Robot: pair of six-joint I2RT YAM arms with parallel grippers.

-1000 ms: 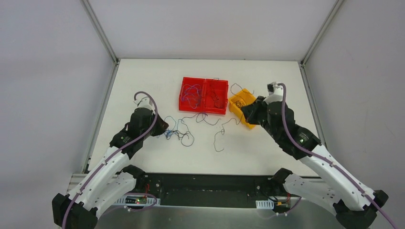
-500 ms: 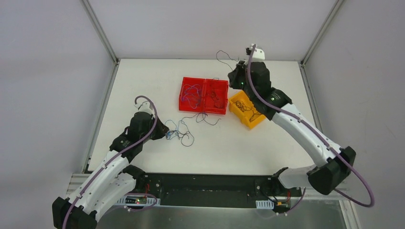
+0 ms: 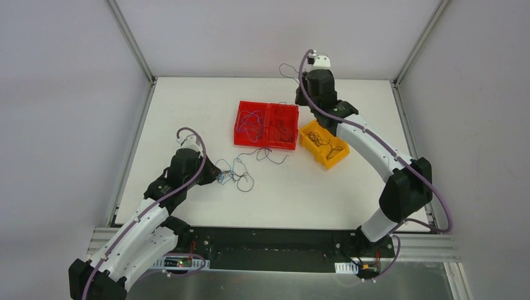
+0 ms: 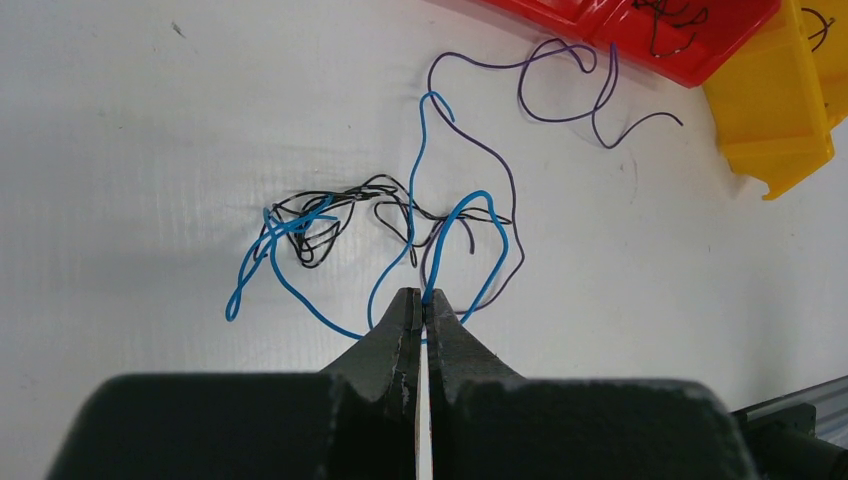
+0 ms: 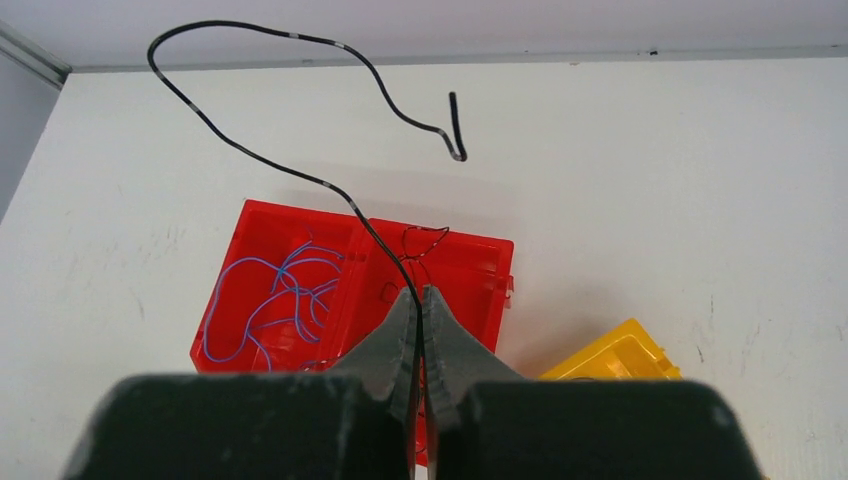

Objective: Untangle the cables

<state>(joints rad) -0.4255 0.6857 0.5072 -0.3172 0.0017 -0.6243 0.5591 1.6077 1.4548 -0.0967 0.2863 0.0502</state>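
A tangle of thin blue, black and purple cables [image 4: 385,215] lies on the white table left of centre [image 3: 236,172]. My left gripper [image 4: 422,296] sits low at the tangle's near side, shut on a blue cable [image 4: 470,205] of the tangle; from above it shows at the tangle's left edge [image 3: 217,177]. One purple cable [image 4: 560,112] trails from the tangle toward the bins. My right gripper [image 5: 420,293] is raised above the red bins near the back of the table [image 3: 301,82], shut on a long black cable [image 5: 250,150] that arcs up freely.
Two joined red bins [image 3: 267,105] stand mid-table; the left holds blue cables [image 5: 270,300], the right dark ones [image 5: 425,238]. A yellow bin [image 3: 340,153] with dark cables stands right of them. Grey walls and metal rails frame the table.
The right arm swung from beside the yellow bin toward the back, carrying a black cable. The left gripper stayed at the tangle.
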